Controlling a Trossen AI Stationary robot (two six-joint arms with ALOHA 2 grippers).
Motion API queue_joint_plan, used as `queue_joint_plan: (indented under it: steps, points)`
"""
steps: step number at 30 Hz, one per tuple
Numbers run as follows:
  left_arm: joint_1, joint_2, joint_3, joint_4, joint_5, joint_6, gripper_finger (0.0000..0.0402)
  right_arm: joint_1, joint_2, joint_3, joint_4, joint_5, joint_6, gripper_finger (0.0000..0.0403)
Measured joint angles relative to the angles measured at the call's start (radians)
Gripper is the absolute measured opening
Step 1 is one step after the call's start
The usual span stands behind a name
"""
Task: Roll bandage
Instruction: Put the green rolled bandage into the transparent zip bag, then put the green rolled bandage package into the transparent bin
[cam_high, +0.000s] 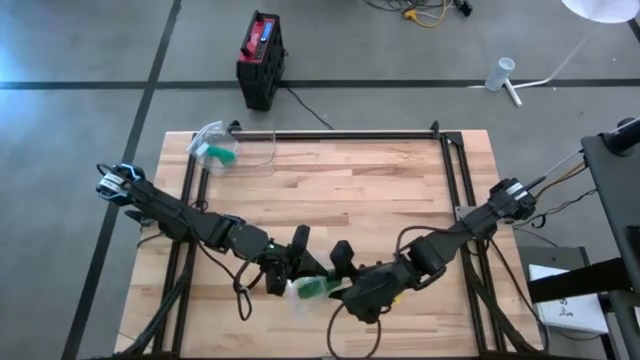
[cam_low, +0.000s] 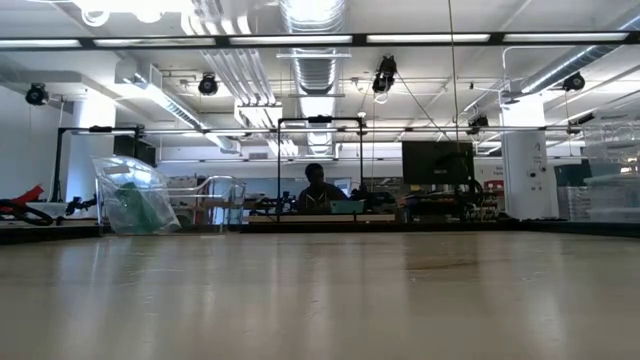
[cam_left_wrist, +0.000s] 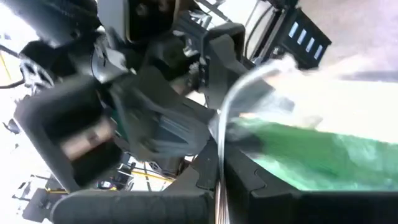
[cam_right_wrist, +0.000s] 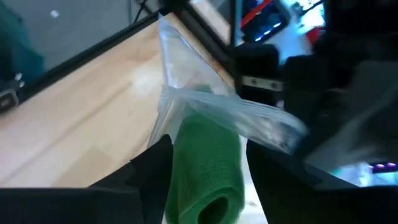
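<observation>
High view: plastic bag (cam_high: 217, 146) far from bandage (cam_high: 316, 288).

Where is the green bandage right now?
In the high view the green bandage, in its clear wrapper, is held in the air near the table's front edge at the middle, between the left gripper and the right gripper.

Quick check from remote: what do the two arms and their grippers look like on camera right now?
Both arms are dark, jointed links trailing looped black cables over the table. The left arm has a blue-lit spot near its outer end; the right arm has a pale grey collar there. The left gripper and right gripper have blocky black fingers.
</observation>
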Motion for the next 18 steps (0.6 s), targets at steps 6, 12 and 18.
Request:
queue_joint_plan:
  steps: [6, 12, 18]
  points:
    - [-0.004, -0.006, 0.000, -0.032, 0.001, -0.010, 0.0000, 0.041, -0.048, 0.000, -0.066, 0.107, 0.078, 0.0196]
    - [-0.006, -0.020, 0.000, -0.114, 0.005, 0.006, 0.0000, 0.067, -0.096, 0.007, -0.090, 0.119, 0.284, 0.0184]
    - [-0.002, -0.083, -0.001, -0.338, -0.168, -0.096, 0.0000, 0.070, -0.156, 0.036, -0.158, 0.147, 0.450, 0.0171]
